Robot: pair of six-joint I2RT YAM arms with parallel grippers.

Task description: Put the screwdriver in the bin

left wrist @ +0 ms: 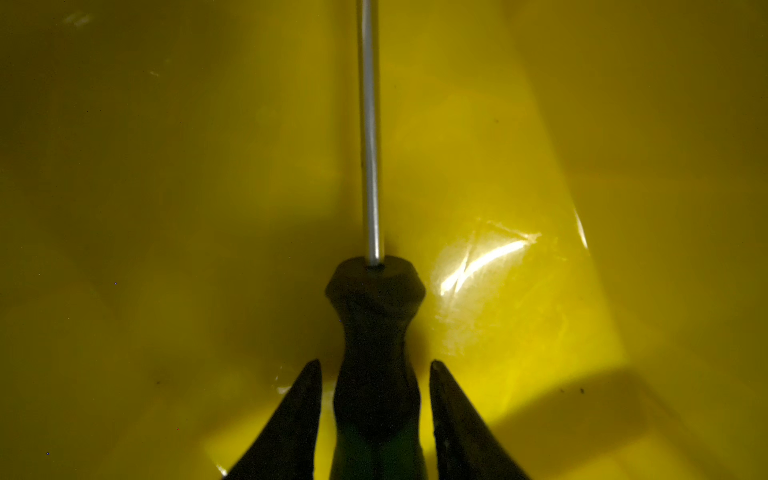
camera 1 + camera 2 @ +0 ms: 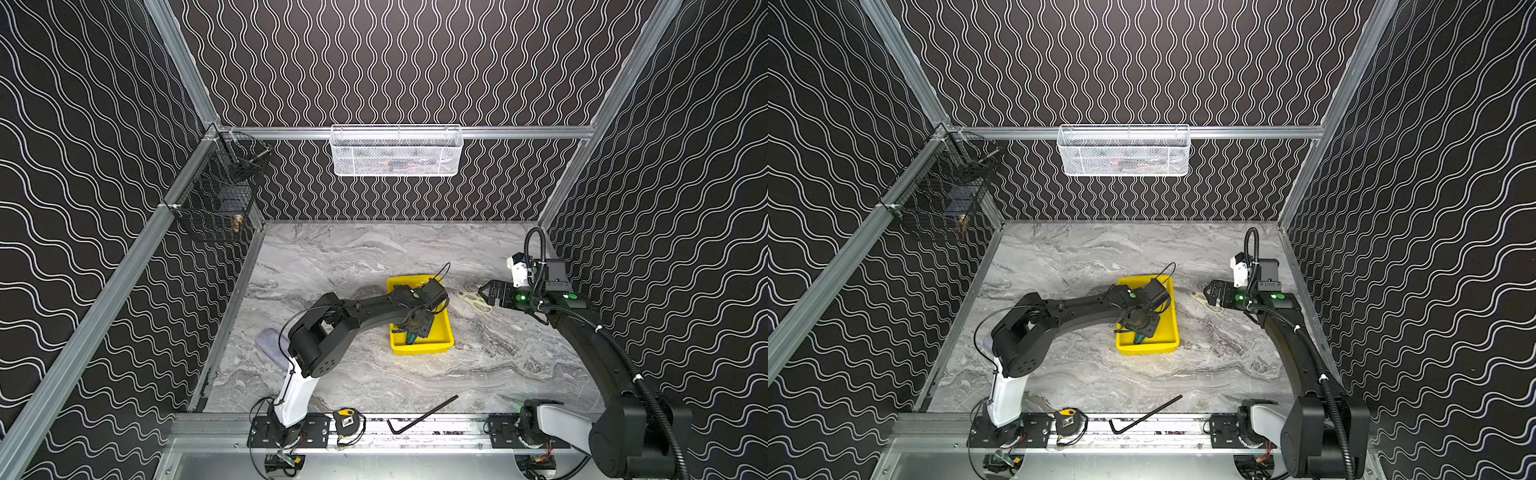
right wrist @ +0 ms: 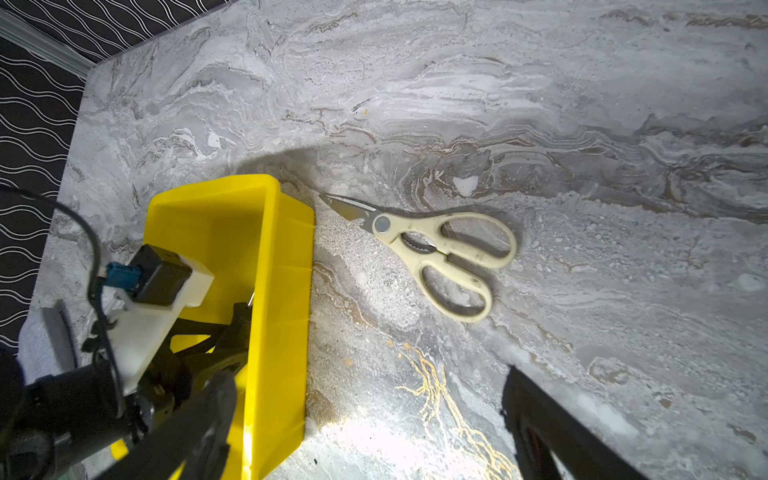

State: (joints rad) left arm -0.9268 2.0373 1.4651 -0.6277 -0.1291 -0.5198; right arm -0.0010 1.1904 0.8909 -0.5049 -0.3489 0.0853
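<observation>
Left arm reaches in from the left, wrist bent down into the bin (image 2: 419, 349), a yellow tray near the middle of the surface (image 2: 374, 257).

Left wrist view: the left hand (image 1: 375, 362) straddles the screwdriver (image 1: 374, 316). Each fingertip (image 1: 309, 374) stands just off the black neck of the handle. A strip of yellow shows on either side, so the jaws are parted and nothing is clamped. The thin metal shaft runs straight out from the hand over the bin floor (image 1: 166, 208). The tool sits low in the tray; whether it rests on the floor, cannot tell.

Top view: a teal-green bit of the screwdriver (image 2: 411, 337) shows below the left wrist, inside the bin at its near end. The shaft is hidden under the arm.

Right hand (image 3: 365, 374) hangs over the surface to the right of the bin, its fingers spread wide and holding nothing. Cream-handled scissors (image 3: 440, 249) lie flat below it, blades closed, tip just beside the bin's outer wall (image 3: 282, 291); tip and wall look apart.

Hex key (image 2: 424, 415) lies at the near edge, partly across the rail. Tape measure (image 2: 344, 419) sits on the rail by the left base.
</observation>
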